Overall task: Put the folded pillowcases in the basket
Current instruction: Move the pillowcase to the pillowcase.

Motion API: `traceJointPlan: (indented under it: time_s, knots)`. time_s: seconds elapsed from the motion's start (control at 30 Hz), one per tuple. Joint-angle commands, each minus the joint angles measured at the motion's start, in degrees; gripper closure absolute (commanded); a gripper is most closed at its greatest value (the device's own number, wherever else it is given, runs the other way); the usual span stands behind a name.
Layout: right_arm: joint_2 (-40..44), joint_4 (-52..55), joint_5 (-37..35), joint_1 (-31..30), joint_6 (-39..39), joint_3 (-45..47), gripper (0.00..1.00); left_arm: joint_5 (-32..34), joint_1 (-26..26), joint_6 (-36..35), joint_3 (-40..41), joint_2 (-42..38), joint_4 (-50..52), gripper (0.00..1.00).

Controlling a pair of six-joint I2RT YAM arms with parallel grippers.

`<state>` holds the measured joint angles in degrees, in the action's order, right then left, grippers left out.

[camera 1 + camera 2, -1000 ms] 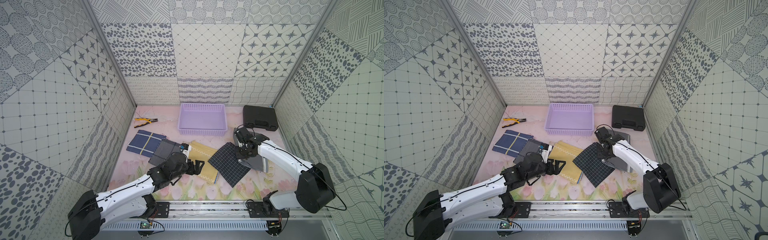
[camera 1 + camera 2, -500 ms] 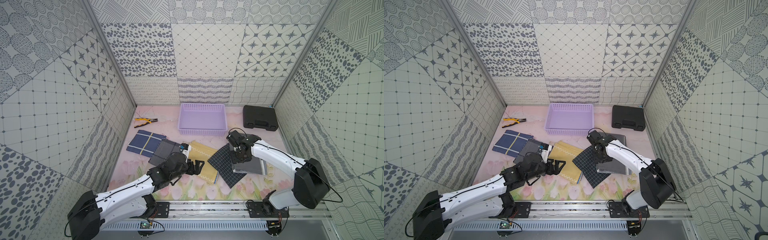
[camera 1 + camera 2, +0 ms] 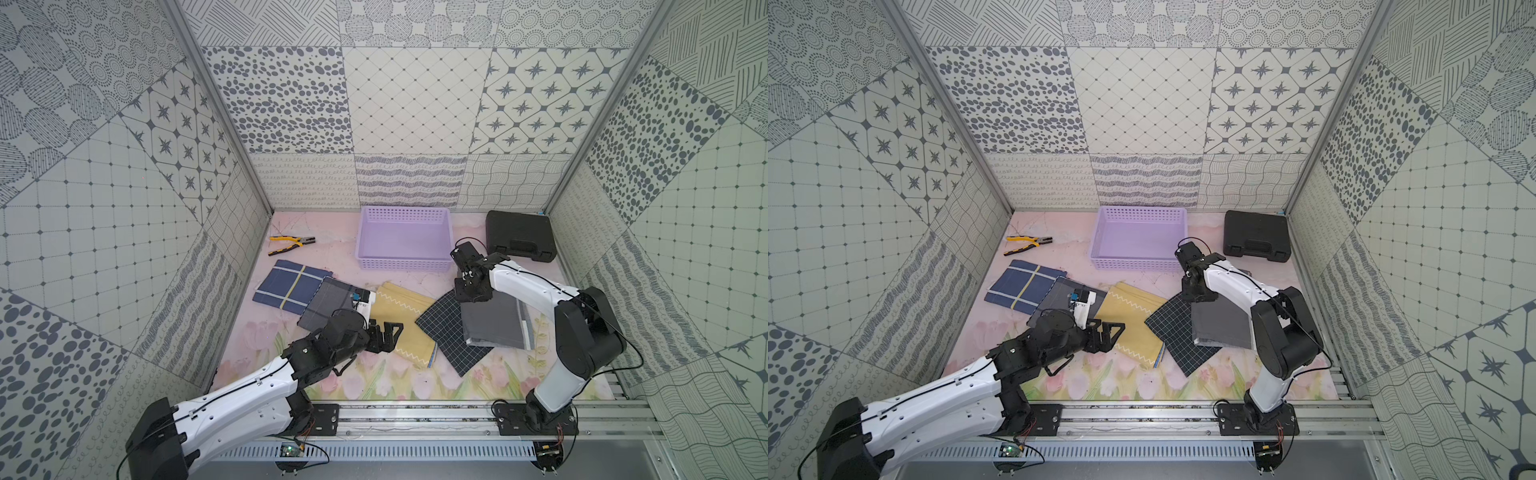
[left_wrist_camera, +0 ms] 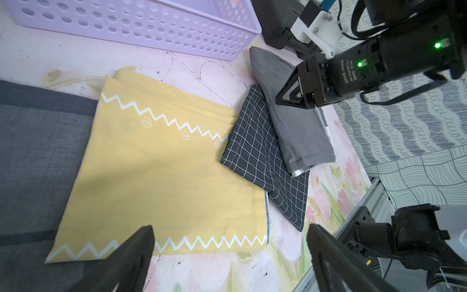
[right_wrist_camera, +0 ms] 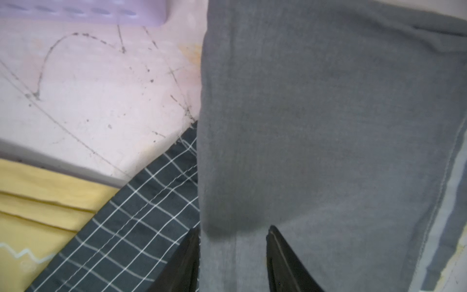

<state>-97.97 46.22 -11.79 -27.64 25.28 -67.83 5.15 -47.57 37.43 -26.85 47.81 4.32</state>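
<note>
Basket (image 3: 403, 264) on floral mat (image 3: 374, 384), patterned walls (image 3: 415, 104)

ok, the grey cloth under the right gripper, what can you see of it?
Grey cloth: plain woven fabric, folded into a flat rectangle, stitched hem, paler layer showing along one edge. It lies on the mat, one side overlapping the checked cloth. The right gripper is at its far end, jaws apart; contact unclear.

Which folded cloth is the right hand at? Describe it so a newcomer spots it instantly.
Start at the lilac perforated plastic basket and come forward from its right front corner. There lies a plain grey folded cloth, partly overlapping a black folded cloth with a white grid, the right hand at its basket end. Alone among its neighbours, it carries no pattern.
</note>
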Motion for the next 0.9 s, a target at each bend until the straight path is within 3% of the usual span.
traceJointPlan:
  time_s: [0.0,0.33,0.5,0.6,0.87]
  knots:
    - [-1.4,-2.7,1.1,0.1,0.2,-1.2,0.54,2.1,-0.3,0.0,0.7,-2.1,2.4,0.01]
    - [-5.5,-3.2,0.8,0.2,0.5,-2.3,0.57,2.0,-0.2,0.0,0.6,-1.9,2.7,0.01]
    - [-4.7,-3.2,0.5,0.3,0.2,-1.2,0.88,2.0,-0.2,0.1,0.5,-1.8,2.5,0.01]
    - [-3.0,-3.2,0.3,0.6,0.1,-0.1,0.98,1.7,-0.3,0.0,0.2,-1.4,2.5,0.01]
    - [7.1,-3.2,-0.1,2.3,-0.8,5.1,1.0,1.4,-0.2,0.2,0.0,-1.1,2.6,0.01]
